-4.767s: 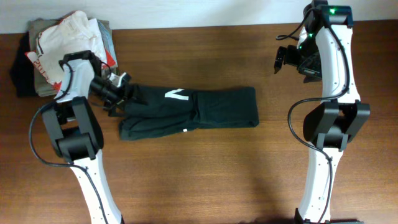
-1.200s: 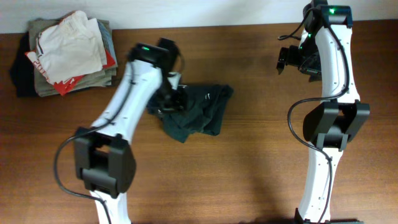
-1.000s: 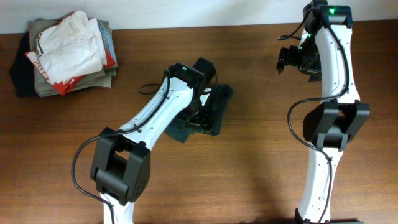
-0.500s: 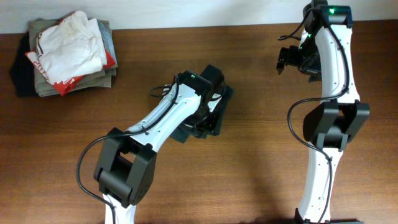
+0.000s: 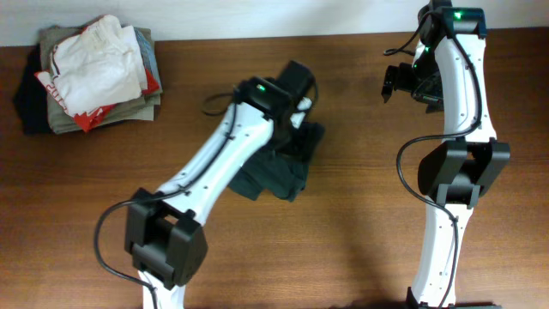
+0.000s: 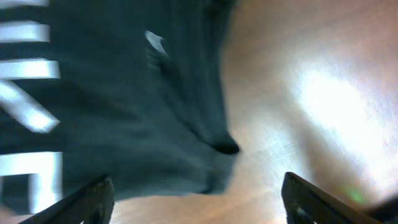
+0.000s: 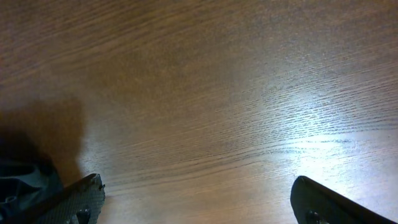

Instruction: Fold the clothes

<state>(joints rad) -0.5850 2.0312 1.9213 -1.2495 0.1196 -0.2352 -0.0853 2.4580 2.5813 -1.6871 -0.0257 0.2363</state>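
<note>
A dark green garment point(image 5: 276, 172) with white print lies bunched and folded over itself mid-table. My left gripper point(image 5: 298, 99) hovers over its far right edge, open and empty. In the left wrist view the cloth point(image 6: 124, 93) fills the left side, and the left gripper point(image 6: 199, 202) has its two fingertips wide apart with bare wood between them. My right gripper point(image 5: 393, 81) is open and empty, high over bare table at the far right. In the right wrist view the right gripper point(image 7: 199, 202) shows only wood between its fingertips.
A stack of folded clothes point(image 5: 90, 73) with a white and red piece on top sits at the far left corner. A black shape point(image 7: 18, 177) shows at the lower left of the right wrist view. The wooden table point(image 5: 360, 223) runs to the back wall.
My left gripper carried the garment's left end rightward over the rest, then let go and moved toward the far edge. The garment went from spread flat to bunched. The right arm has not moved.
</note>
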